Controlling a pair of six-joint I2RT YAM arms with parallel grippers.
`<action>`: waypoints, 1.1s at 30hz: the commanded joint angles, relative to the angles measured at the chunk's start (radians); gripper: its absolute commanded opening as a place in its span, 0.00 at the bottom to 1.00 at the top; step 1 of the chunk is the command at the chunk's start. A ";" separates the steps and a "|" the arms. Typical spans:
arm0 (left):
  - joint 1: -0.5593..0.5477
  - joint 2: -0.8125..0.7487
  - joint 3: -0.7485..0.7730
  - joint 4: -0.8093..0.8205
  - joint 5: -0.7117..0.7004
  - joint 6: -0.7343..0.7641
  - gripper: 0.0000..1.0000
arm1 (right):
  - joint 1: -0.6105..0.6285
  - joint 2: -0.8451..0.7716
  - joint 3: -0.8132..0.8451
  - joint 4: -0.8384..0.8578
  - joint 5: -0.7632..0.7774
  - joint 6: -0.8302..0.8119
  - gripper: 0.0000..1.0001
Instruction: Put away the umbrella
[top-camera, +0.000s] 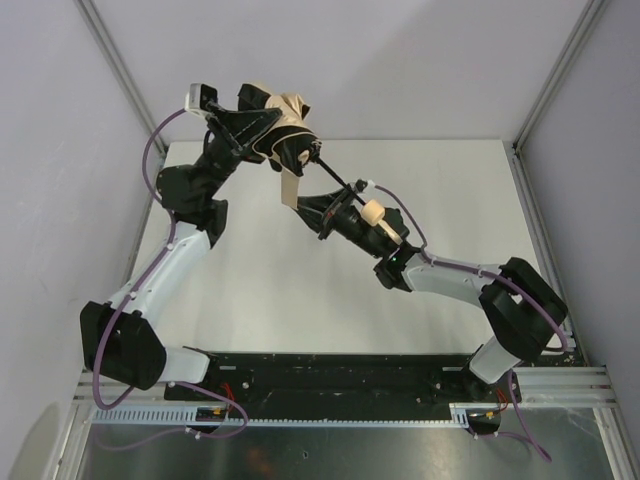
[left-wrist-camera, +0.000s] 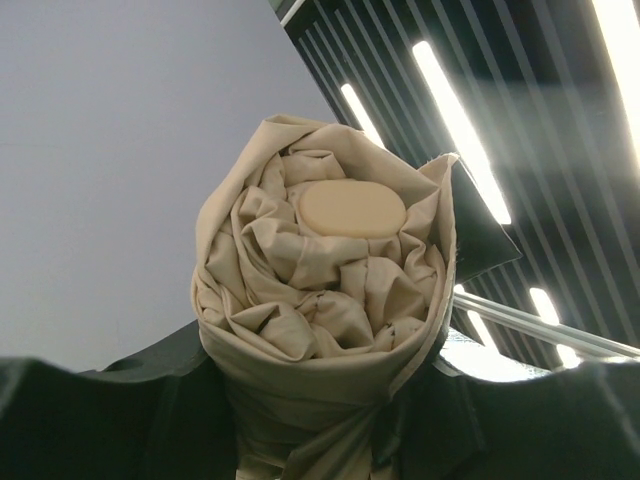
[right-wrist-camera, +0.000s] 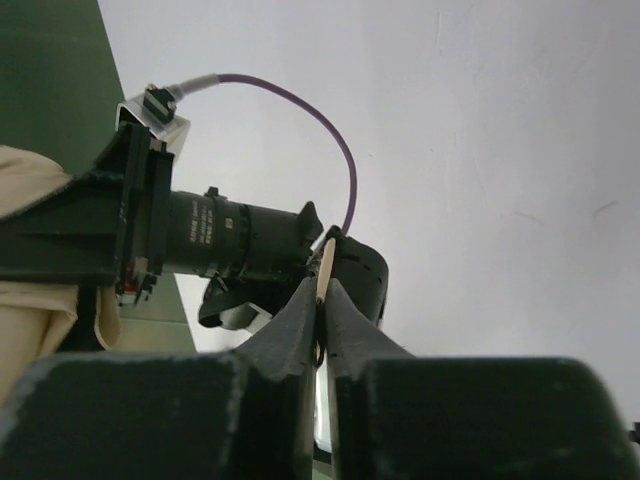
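The umbrella (top-camera: 291, 112) is held up above the table's far left. Its tan canopy is bunched into a roll with a tan oval cap (left-wrist-camera: 350, 208) in the middle. My left gripper (top-camera: 268, 135) is shut around the rolled canopy (left-wrist-camera: 320, 300), which fills the left wrist view. The thin black shaft (top-camera: 335, 172) runs down and right to the light wooden handle (top-camera: 373, 214), which lies over my right wrist. A tan strap (top-camera: 290, 188) hangs from the canopy. My right gripper (top-camera: 312, 208) is shut on a thin tan strip (right-wrist-camera: 324, 262), seen edge-on, apparently this strap.
The white table (top-camera: 300, 290) lies below both arms. Grey walls and metal frame posts (top-camera: 115, 70) close it in at the left, back and right. A black rail (top-camera: 330, 372) with the arm bases runs along the near edge. The left wrist camera (right-wrist-camera: 200, 235) sits behind my left gripper.
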 joint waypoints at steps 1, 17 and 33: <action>-0.009 -0.012 0.045 0.078 -0.010 -0.034 0.00 | -0.014 0.016 0.017 0.101 0.012 -0.024 0.03; -0.194 0.007 -0.180 -0.037 0.077 0.002 0.00 | -0.223 0.043 0.304 -0.004 -0.221 -0.488 0.00; -0.205 -0.031 -0.176 -0.585 0.115 0.274 0.00 | -0.301 -0.079 0.361 0.117 -0.295 -0.722 0.00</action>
